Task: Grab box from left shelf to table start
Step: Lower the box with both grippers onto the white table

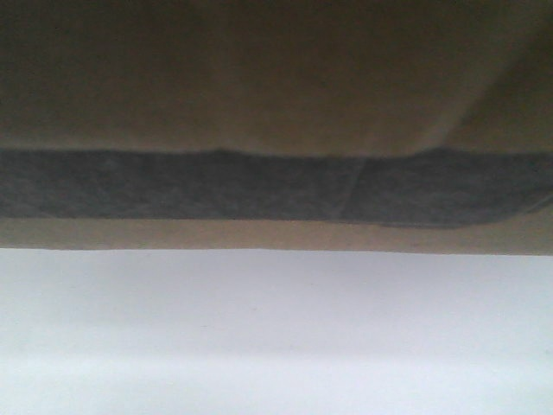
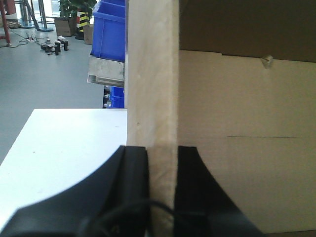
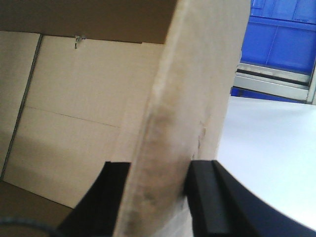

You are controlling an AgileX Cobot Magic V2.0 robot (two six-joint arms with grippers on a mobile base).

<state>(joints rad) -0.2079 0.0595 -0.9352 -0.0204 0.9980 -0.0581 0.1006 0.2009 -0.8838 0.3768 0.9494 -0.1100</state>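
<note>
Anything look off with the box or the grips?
Minor only. The box wall pinched by the right gripper runs slanted and has a dark smudge; in the left gripper it stands straight. No tears visible.

Grey floor (image 2: 49, 74), potted plant (image 2: 74, 7), blue bins (image 2: 111, 29).

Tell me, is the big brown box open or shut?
Open. The left gripper and right gripper each pinch a wall of the box, one finger inside; wrist views show its cardboard inside.

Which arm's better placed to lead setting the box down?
Left, probably: left gripper holds a wall of the box upright and square; in the right gripper it sits tilted. Both are shut on it.
</note>
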